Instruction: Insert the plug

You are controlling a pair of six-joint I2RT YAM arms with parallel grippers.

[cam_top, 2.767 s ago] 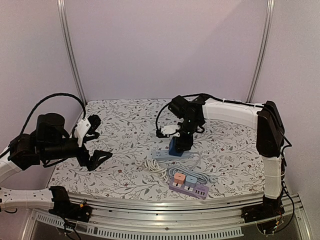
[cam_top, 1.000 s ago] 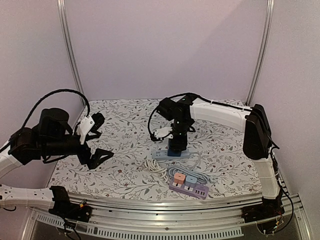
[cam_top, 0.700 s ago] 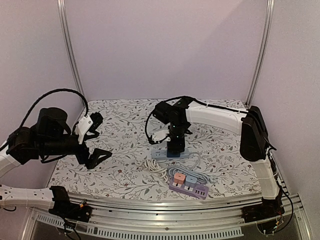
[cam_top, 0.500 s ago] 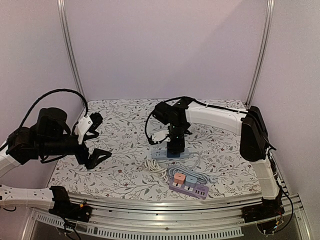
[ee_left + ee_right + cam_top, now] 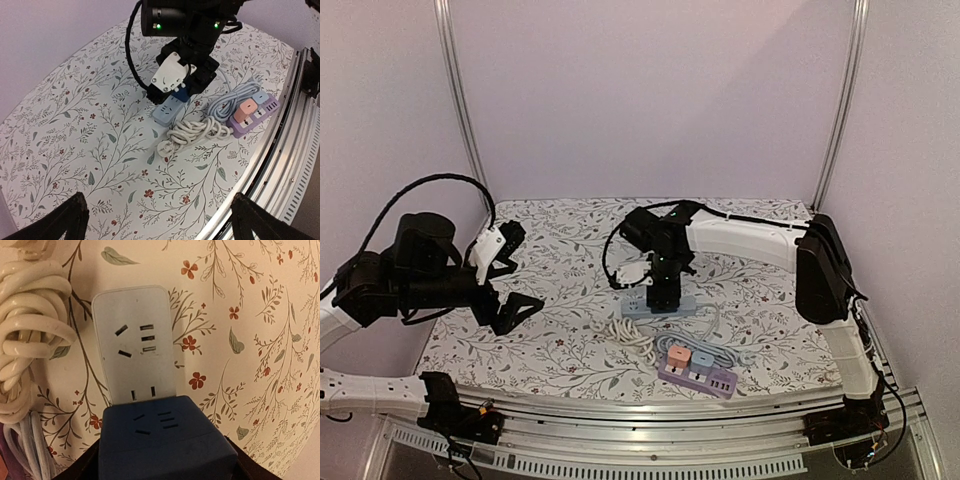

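A dark blue cube plug (image 5: 165,440) stands on the middle of the pale power strip (image 5: 132,355), hiding the sockets beneath it. My right gripper (image 5: 165,456) reaches down over it, a finger along each side. Whether the fingers press on the plug does not show. From above, the plug (image 5: 660,298) and right gripper (image 5: 660,288) sit over the strip (image 5: 636,309) at mid-table. My left gripper (image 5: 519,278) hovers open at the left, holding nothing. In its own view the left gripper (image 5: 165,225) looks down on the strip (image 5: 167,112).
A coiled white cable (image 5: 630,335) with a round white plug (image 5: 167,146) lies just in front of the strip. A purple power strip (image 5: 698,371) carrying pink and blue adapters sits nearer the front rail (image 5: 650,408), with a grey cable (image 5: 232,95) looped beside it.
My right arm has slid left over the blue plug and come down onto the pale strip. The left arm has barely moved.
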